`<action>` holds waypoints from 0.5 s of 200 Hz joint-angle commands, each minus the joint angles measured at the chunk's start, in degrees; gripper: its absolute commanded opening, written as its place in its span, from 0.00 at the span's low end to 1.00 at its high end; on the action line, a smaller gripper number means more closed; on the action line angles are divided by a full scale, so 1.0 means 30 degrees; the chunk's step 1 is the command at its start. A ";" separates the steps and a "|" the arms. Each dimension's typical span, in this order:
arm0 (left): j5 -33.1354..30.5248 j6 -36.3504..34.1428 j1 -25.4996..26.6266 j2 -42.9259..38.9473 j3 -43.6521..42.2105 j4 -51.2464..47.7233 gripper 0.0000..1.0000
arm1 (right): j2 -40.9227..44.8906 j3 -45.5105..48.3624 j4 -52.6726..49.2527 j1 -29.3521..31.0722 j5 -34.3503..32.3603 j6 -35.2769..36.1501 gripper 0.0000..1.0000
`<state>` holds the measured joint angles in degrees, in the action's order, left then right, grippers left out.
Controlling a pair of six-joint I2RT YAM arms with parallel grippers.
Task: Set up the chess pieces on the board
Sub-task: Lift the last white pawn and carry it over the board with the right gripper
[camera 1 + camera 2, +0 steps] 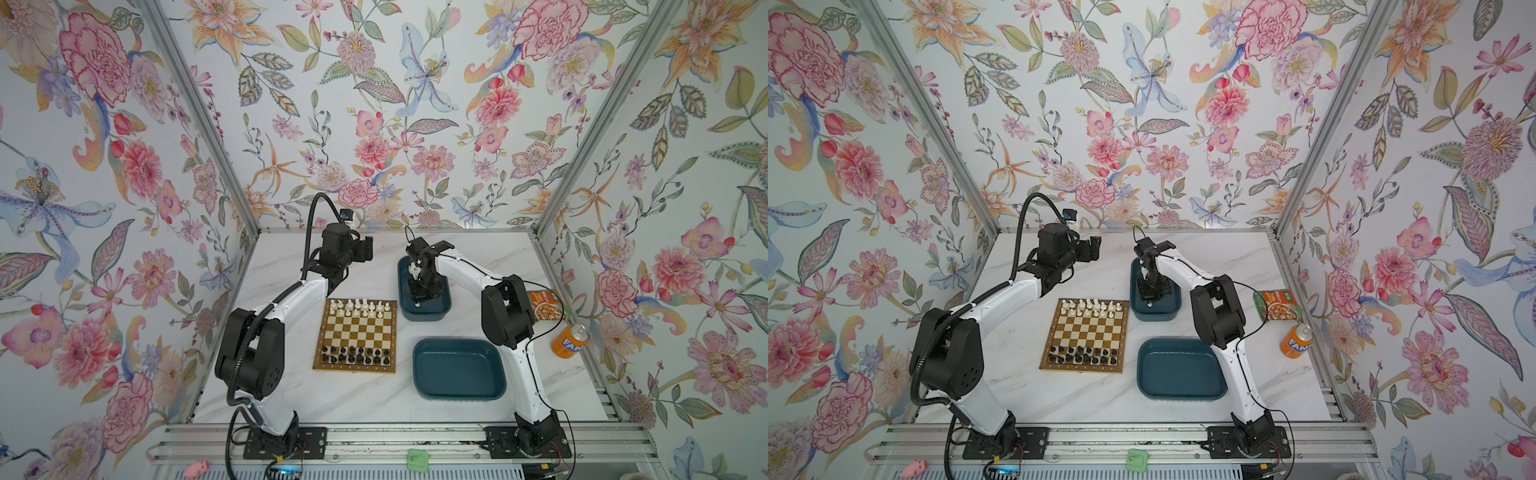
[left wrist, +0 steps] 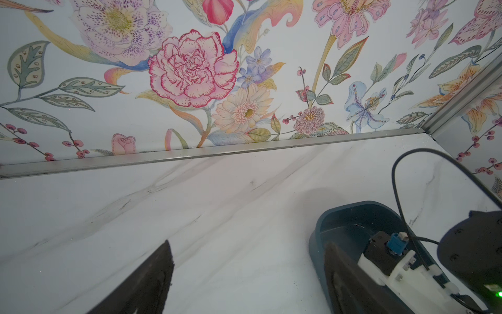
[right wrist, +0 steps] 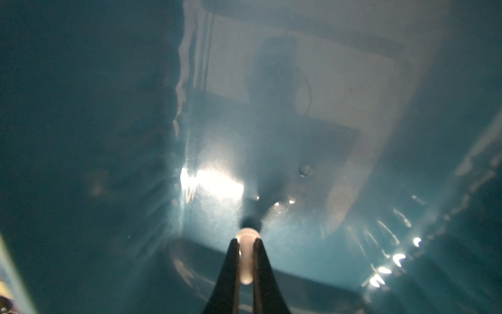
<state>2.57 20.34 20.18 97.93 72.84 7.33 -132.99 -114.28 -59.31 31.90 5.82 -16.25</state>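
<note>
The board (image 1: pixel 355 332) (image 1: pixel 1086 332) lies in the middle of the marble table. White chess pieces (image 1: pixel 357 307) fill its far rows and black chess pieces (image 1: pixel 357 355) its near rows. My right gripper (image 1: pixel 417 300) (image 3: pixel 245 240) reaches down into the far teal tub (image 1: pixel 441 312) (image 3: pixel 108 136). It is shut on a small white chess piece (image 3: pixel 245 261) just above the tub floor. My left gripper (image 1: pixel 366 249) (image 2: pixel 248 243) hovers open and empty above the table behind the board, beside that tub (image 2: pixel 339 214).
A second, empty teal tub (image 1: pixel 457 370) sits to the right of the board, near the right arm's base link. An orange Fanta can (image 1: pixel 570 340) and a food packet (image 1: pixel 544 305) stand by the right wall. Floral walls close three sides.
</note>
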 commanded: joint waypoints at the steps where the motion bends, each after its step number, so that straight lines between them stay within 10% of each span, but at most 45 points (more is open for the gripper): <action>1: -0.0285 -0.0158 -0.0298 -0.1007 -0.0584 0.0127 0.88 | 0.0053 -0.1012 -0.1004 -0.0001 -0.0687 0.0056 0.09; 100: -0.0942 -0.0111 -0.1164 -0.5866 -0.5420 0.0167 0.88 | 0.1915 -0.2557 -0.2532 0.1490 -0.2020 -0.1163 0.09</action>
<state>1.06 20.34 17.61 84.23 59.68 7.77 -130.45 -119.28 -64.20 33.67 1.78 -17.43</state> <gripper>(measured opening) 0.877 0.087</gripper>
